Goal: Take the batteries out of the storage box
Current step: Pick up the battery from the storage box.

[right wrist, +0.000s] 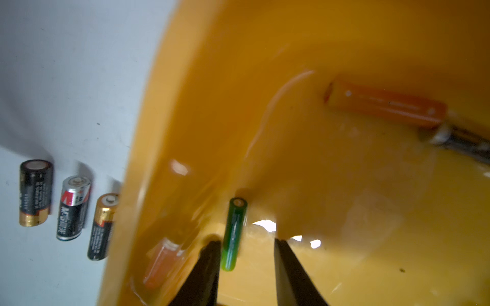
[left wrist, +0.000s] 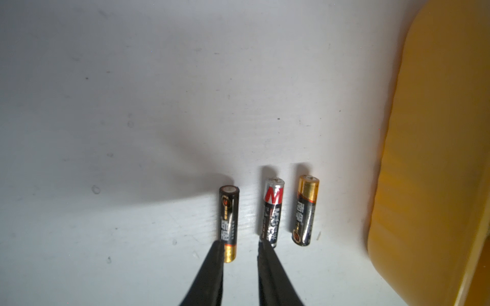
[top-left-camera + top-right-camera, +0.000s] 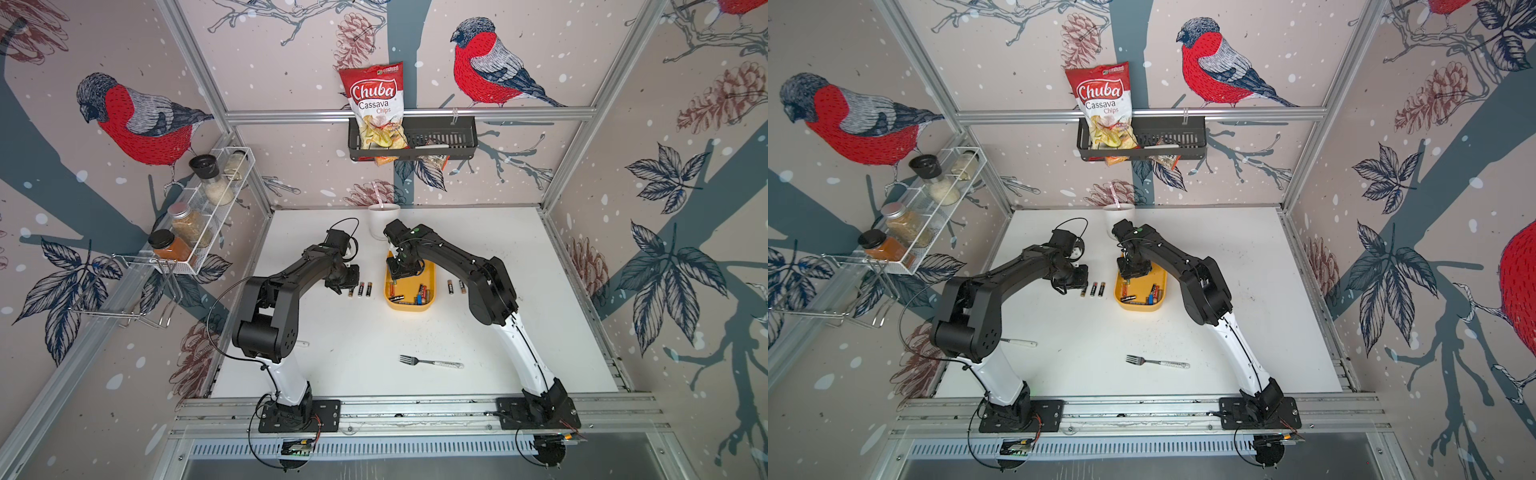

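The yellow storage box [image 3: 409,306] [image 3: 1140,308] sits mid-table with several batteries [image 3: 419,296] in it. My right gripper [image 3: 401,274] [image 1: 246,242] is lowered into the box [image 1: 265,79], open, with a green battery [image 1: 234,233] lying between its fingers, close to one of them. An orange battery [image 1: 384,106] lies further in. Three batteries [image 3: 360,289] [image 3: 1093,289] lie in a row on the table left of the box. My left gripper [image 3: 347,286] [image 2: 241,245] is open over the black-and-gold battery [image 2: 229,225]. Two more batteries [image 3: 455,286] lie right of the box.
A fork [image 3: 430,363] lies near the table's front. A white cup [image 3: 382,220] stands at the back behind the box. A white-handled utensil [image 3: 1021,343] lies under my left arm. A spice rack [image 3: 199,216] and a black wall basket [image 3: 453,137] hang above the table.
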`<state>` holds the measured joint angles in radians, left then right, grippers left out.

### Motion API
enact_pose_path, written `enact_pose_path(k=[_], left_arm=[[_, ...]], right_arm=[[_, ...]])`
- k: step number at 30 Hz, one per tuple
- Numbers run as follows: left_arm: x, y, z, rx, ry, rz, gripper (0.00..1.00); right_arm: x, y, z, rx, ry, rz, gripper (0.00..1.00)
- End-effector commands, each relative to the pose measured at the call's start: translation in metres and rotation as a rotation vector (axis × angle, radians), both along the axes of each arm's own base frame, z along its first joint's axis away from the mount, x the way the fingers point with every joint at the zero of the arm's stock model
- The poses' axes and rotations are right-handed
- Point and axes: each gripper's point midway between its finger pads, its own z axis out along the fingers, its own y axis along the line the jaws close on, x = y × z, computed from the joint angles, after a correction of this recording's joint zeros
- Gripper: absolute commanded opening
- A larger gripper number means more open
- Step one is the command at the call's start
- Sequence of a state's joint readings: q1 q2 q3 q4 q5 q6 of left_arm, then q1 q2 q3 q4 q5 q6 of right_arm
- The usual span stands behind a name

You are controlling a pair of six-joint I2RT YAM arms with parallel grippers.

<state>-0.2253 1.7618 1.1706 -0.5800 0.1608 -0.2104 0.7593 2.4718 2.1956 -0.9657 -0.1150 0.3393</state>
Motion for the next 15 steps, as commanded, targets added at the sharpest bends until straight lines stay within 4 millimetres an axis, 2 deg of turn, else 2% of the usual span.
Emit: enact_pose_path(k=[1, 10, 15], left_arm=[[0.002, -0.002, 0.005, -0.018, -0.014, 0.003, 0.27], [0.0, -0.002, 0.006, -0.021, -0.014, 0.005, 0.28], [-0.001, -0.001, 0.006, -0.018, -0.013, 0.006, 0.27]], right_arm=[[0.003, 0.004, 0.0, 0.006, -0.017, 0.001, 0.39], [0.003, -0.018, -0.016, -0.127, -0.036, 0.014, 0.34], [0.004, -0.021, -0.017, -0.14, -0.04, 0.021, 0.31]])
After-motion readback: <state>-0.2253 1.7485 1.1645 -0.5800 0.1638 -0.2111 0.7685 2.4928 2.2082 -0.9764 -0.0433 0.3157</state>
